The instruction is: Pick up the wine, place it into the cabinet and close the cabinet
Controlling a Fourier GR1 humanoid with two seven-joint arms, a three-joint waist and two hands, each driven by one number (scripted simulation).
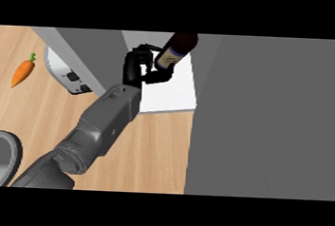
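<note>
One left hand [138, 66], fingers [160, 75] around the wine bottle [177, 49], above the white shelf [175, 96].

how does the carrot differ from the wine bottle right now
The carrot is orange and lies free on the wooden counter; the wine bottle is dark with a pale label. The carrot is untouched, while the wine bottle is held in the left hand above the white shelf. Both are elongated.

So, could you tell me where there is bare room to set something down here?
Bare counter lies between the carrot and the grey round rim, left of the forearm. Another strip runs between the forearm and the grey panel. The white shelf is bare below the wine bottle; the left hand crowds its top.
</note>
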